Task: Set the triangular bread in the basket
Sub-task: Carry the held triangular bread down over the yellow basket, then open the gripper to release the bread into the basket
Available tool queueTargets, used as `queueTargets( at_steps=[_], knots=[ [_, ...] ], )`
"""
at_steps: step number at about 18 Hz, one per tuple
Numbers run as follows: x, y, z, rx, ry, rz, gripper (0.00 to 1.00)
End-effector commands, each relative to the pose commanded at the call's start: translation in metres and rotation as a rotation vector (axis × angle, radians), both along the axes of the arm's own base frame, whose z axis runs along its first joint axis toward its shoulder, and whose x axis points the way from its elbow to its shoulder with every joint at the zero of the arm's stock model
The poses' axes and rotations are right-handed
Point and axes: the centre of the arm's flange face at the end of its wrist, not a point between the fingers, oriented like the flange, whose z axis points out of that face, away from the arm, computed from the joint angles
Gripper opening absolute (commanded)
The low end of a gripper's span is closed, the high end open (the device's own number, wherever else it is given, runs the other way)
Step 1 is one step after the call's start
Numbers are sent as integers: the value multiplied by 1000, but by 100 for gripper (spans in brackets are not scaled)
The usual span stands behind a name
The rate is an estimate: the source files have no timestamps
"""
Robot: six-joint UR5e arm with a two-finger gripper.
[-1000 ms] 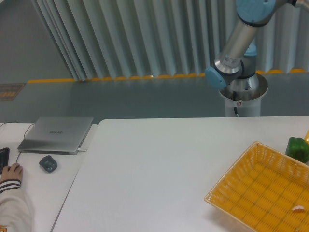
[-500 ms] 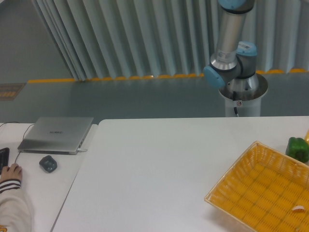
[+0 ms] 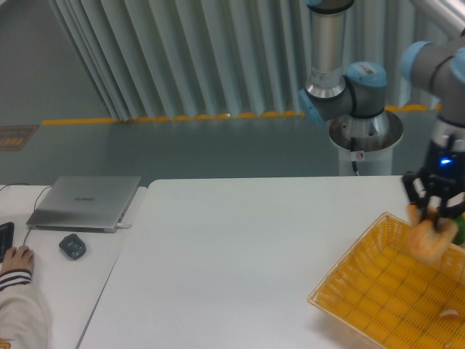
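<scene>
My gripper (image 3: 434,214) hangs over the far right corner of the yellow woven basket (image 3: 363,283), fingers pointing down. It is shut on the triangular bread (image 3: 429,238), a pale golden-tan piece that dangles well above the basket's lattice floor. The bread's upper part is hidden between the dark fingers (image 3: 414,195).
A green pepper (image 3: 461,231) peeks out behind the gripper at the right edge. A tiny pale scrap (image 3: 452,315) lies in the basket. At the left are a closed laptop (image 3: 87,201), a mouse (image 3: 72,246) and a person's hand (image 3: 16,259). The arm's pedestal (image 3: 365,142) stands behind the table.
The gripper has come into view from the upper right, carrying the bread up over the basket's far corner. The arm's upper links have swung left.
</scene>
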Motion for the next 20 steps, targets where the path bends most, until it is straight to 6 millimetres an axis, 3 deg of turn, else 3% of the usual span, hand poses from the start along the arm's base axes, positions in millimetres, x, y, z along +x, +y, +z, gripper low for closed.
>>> queueTargets(
  at_steps=[2,3,4,5,7,10,14,15,17,19,20],
  knots=[
    [5,12,-10,-2,-1,4,27],
    [9,19,-16,-11,6,-8,36],
    [9,21,-18,-16,15,-13,51],
    [16,30,-25,-31,28,-31,74],
    [20,37,-33,-67,61,-43,99],
    [33,47,-37,-91,86,-73,100],
    [35,46,-38,-98,87,-84,100],
    [40,42,-49,-123,92,-88,100],
    [41,41,-43,-134,127,-136,100],
    [44,37,-31,-132,170,-270,100],
    [44,25,-13,-142,267,-512,100]
  ],
)
